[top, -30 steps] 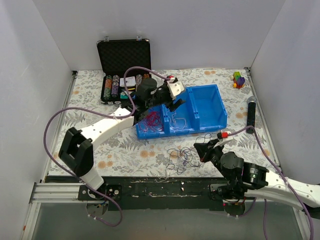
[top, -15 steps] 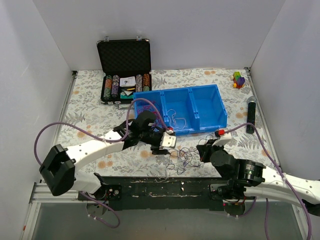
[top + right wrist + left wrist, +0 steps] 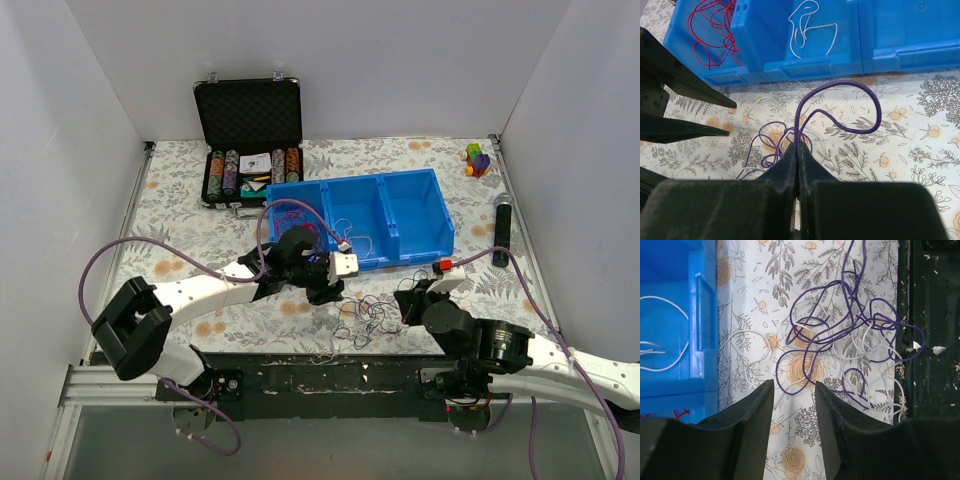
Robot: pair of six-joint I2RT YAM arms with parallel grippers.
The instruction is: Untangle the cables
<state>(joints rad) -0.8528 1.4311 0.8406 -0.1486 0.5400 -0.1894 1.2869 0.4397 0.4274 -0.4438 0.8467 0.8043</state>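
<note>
A tangle of purple and white cables (image 3: pixel 365 315) lies on the floral cloth near the front edge. My left gripper (image 3: pixel 794 387) hovers just behind the tangle (image 3: pixel 840 340), open. Only cloth shows between its fingers, and a purple loop lies right at their tips. In the top view this gripper (image 3: pixel 325 288) is left of the pile. My right gripper (image 3: pixel 798 150) is shut on a purple cable (image 3: pixel 840 92) that arches up from the pile (image 3: pixel 775 145). In the top view it (image 3: pixel 405 305) sits right of the pile. Red cables (image 3: pixel 715 30) lie in the bin's left compartment, white cables (image 3: pixel 807 27) in the middle one.
The blue three-part bin (image 3: pixel 420 215) stands behind the pile. An open black case of chips (image 3: pixel 248 150) is at the back left. Toy blocks (image 3: pixel 477 158) and a black cylinder (image 3: pixel 502 228) lie at the right. The dark table edge (image 3: pixel 930 390) borders the tangle.
My left arm has swung from over the bin's middle compartment down to the cloth beside the tangle, and its jaws have narrowed. The right gripper keeps its hold on the purple cable.
</note>
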